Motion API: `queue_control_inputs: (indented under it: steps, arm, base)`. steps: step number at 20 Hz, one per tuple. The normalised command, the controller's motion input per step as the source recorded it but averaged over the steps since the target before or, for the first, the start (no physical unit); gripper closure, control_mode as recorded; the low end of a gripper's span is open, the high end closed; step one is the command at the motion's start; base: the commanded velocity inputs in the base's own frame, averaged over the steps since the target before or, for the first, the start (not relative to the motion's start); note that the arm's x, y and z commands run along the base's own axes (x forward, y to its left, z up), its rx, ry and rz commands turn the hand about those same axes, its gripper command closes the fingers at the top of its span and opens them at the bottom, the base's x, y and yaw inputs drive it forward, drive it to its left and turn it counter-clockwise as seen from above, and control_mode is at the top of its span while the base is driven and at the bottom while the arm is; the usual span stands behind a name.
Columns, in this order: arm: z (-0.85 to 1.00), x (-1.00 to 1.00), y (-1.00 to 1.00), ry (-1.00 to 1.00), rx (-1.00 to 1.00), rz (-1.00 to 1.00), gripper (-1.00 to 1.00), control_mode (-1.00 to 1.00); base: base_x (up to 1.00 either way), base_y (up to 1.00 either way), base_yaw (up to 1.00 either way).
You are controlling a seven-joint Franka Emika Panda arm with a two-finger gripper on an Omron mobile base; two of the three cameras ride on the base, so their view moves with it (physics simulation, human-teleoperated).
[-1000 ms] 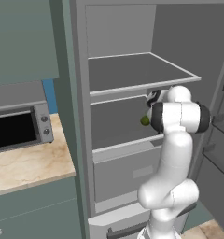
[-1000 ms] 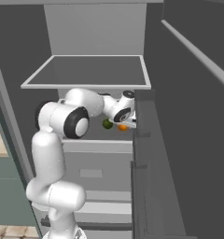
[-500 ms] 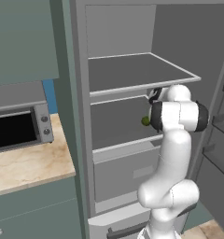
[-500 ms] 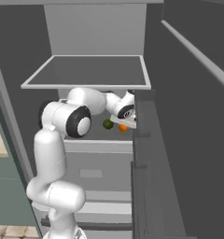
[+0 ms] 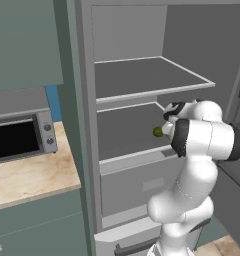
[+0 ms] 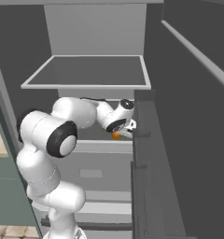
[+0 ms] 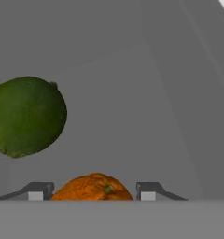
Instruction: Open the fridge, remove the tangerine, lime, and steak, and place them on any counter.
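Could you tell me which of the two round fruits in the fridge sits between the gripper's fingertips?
The orange tangerine sits in the gripper; the green lime lies apart, off to one side.

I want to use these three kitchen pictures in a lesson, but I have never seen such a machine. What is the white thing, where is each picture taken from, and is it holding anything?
The white thing is a robot arm reaching into an open fridge. Two pictures come from cameras on its base, one behind it on the left, one on the right. The third comes from a camera on its hand, looking along the claw. There an orange tangerine sits between the claw's two fingertips, which are closed on it. A green lime lies beside it on the same shelf. Outside the fridge stands a microwave on a beige counter.
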Motion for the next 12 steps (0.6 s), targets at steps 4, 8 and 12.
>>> queue_control_inputs:
  steps: [4,8,12]
  arm:
    - [0.83,-0.74,0.07,-0.01,-0.01,0.00,1.00,-1.00]
    - [1.00,-0.80,0.00,0.02,-0.07,-0.01,1.00,-1.00]
    - [0.92,-0.89,0.04,0.02,-0.10,0.00,1.00,-1.00]
  base:
    - [0.00,0.00,0.00]
    - [0.00,0.00,0.00]
    - [0.00,0.00,0.00]
